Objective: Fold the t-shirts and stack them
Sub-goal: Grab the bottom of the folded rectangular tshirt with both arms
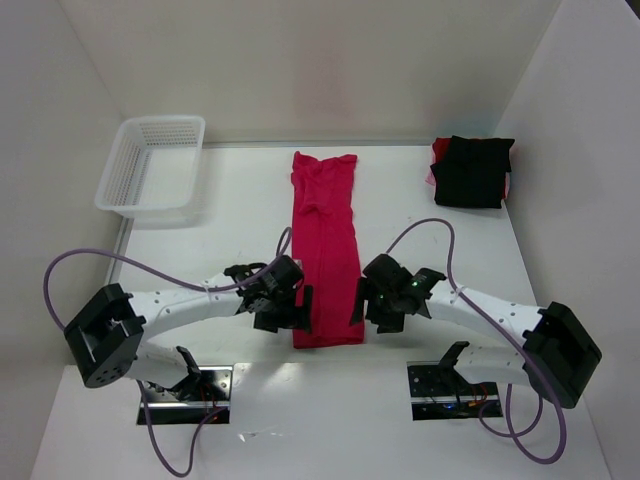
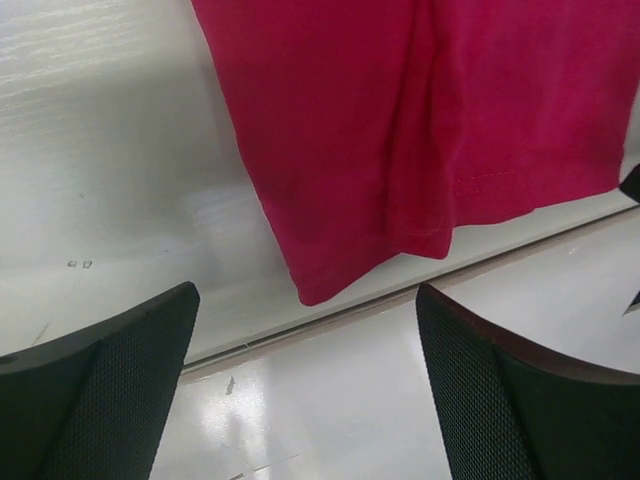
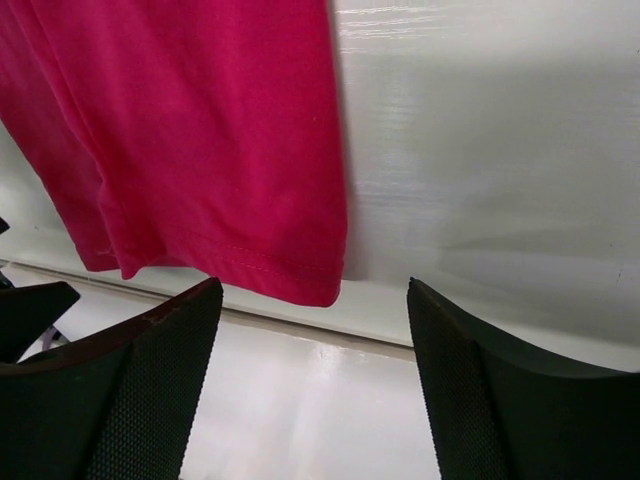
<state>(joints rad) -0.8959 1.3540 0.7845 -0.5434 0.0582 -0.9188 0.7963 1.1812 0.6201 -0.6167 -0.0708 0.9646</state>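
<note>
bright, even overhead light | glare on table (image 2: 250,400) | soft shadows | sharp focus

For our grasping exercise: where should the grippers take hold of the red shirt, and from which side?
Take the red shirt by its two near hem corners: left gripper from the left edge, right gripper from the right. It lies flat as a narrow strip, hem end nearest, each corner just ahead of its open gripper.

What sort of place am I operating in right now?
Most likely a lab test cell: a white table boxed in by plain white walls, a left arm and right arm bolted at its near edge, and staged props, a pink t-shirt, folded dark shirts, a basket.
</note>
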